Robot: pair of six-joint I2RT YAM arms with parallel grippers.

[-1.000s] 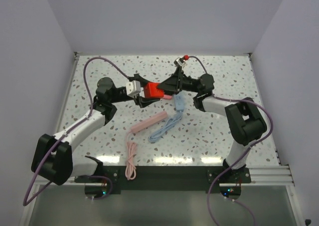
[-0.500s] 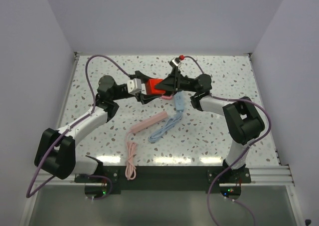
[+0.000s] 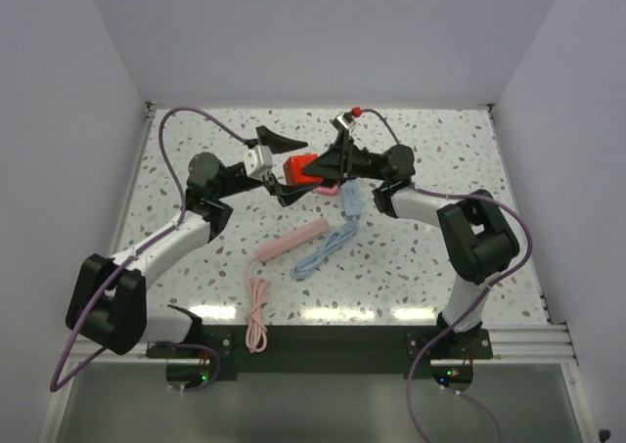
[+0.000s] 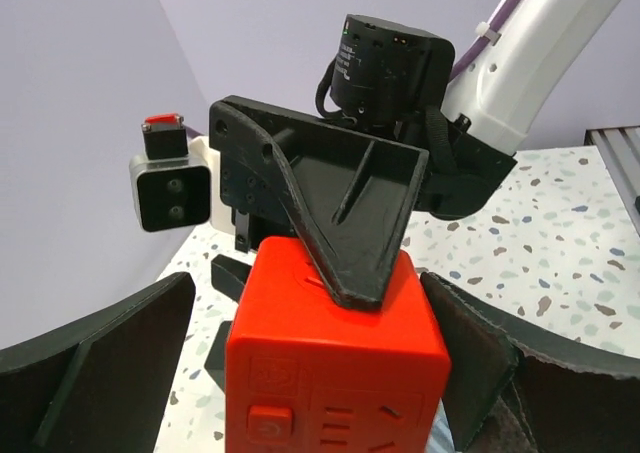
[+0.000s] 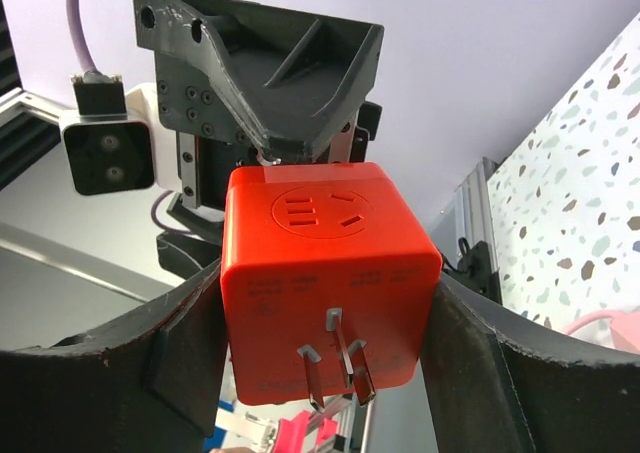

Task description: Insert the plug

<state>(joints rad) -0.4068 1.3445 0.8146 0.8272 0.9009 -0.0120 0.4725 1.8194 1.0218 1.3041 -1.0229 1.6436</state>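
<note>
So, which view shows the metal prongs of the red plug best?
The right wrist view: the prongs face the camera, sticking out of the red plug. The left wrist view shows other faces of the plug and no prongs. In the top view it is just a small red block.

No legible text anywhere. The red plug cube (image 5: 330, 273) has faint embossed lettering on its faces, too small to read, plus what looks like a power icon.

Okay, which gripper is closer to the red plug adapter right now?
Right. The right gripper is clamped on the red plug adapter, a finger against each side. The left gripper is open, its fingers spread wide either side of it.
</note>
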